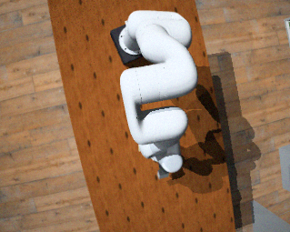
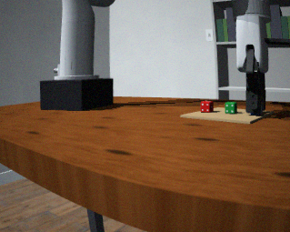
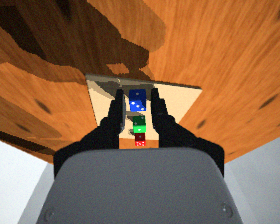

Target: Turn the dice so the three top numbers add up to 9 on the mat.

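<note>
Black base block [image 2: 76, 95], table's 9 o'clock side. Tan mat [image 2: 222, 116], toward 3 o'clock, carrying red die [image 2: 206, 105], then green die [image 2: 231, 107]. Gripper [image 3: 137, 107] straddles blue die [image 3: 137, 100] on the mat, fingers parted, gripping nothing.

Home study: bookshelf [image 2: 223, 66], wood floor [image 1: 26, 121].
</note>
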Action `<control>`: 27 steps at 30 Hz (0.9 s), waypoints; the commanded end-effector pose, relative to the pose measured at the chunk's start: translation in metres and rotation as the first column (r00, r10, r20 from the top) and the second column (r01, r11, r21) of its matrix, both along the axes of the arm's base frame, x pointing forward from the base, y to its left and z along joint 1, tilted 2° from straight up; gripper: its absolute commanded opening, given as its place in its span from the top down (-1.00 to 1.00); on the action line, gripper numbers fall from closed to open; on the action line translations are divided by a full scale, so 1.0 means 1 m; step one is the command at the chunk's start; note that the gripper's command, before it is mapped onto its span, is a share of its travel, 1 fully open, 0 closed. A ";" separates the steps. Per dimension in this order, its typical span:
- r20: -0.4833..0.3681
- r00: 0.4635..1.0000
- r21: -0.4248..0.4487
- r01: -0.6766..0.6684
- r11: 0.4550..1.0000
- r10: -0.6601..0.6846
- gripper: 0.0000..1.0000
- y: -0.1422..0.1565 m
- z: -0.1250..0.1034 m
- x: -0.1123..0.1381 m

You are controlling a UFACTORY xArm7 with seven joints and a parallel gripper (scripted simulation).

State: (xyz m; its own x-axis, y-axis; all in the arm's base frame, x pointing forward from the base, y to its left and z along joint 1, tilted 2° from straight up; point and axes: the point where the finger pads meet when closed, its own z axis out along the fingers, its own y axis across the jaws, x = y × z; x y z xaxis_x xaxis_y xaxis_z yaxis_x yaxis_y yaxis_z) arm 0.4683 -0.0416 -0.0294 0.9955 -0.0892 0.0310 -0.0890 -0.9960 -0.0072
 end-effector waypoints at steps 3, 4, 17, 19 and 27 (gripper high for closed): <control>0.005 1.000 -0.001 0.000 1.000 0.000 0.28 0.000 0.013 0.002; 0.005 1.000 -0.001 0.000 1.000 0.000 0.28 0.000 0.017 0.001; 0.005 1.000 -0.001 0.000 1.000 0.000 0.28 -0.001 0.080 -0.001; 0.005 1.000 -0.001 0.000 1.000 0.000 0.28 -0.001 0.083 -0.001; 0.005 1.000 -0.001 0.000 1.000 0.000 -1.00 -0.001 0.088 -0.001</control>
State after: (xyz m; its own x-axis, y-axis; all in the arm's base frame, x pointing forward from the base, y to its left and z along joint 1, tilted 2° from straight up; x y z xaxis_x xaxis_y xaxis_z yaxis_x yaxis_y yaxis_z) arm 0.4658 -0.0420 0.0549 0.9955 -0.0892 0.0321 -0.0890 -0.9960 -0.0071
